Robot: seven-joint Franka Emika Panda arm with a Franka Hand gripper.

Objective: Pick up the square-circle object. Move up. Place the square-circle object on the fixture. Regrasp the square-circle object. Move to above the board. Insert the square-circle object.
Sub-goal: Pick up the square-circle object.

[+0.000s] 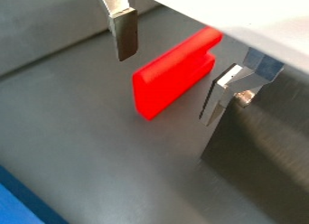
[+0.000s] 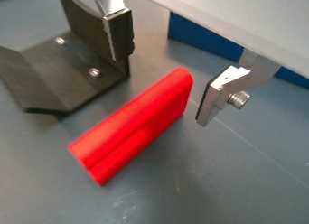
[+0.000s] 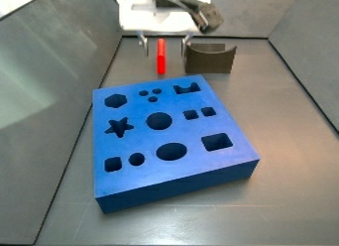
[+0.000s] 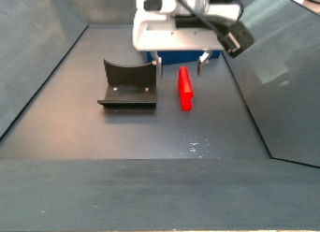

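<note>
- Dark grey flooring (image 3: 284, 111) with sloped grey walls forms the work area in both side views.
- The board (image 3: 169, 141), a thick blue slab cut with a star, hexagon, circles, squares and an oval, lies flat in the nearer part of the floor in a side view.
- The square-circle object (image 4: 184, 87), a slim red-orange peg, stands on its long narrow edge on the floor beyond the board, just beside the fixture (image 4: 129, 83) and not touching it.
- The fixture is a dark block with a curved notch in its top; in a side view it stands to the right of the peg (image 3: 161, 56).
- The gripper (image 2: 169, 65) hangs low over the far end of the peg, fingers spread wide and holding nothing.
- In both wrist views one finger (image 1: 123, 33) stands on each side of the peg, clear of it, with bare floor between pad and peg.
</note>
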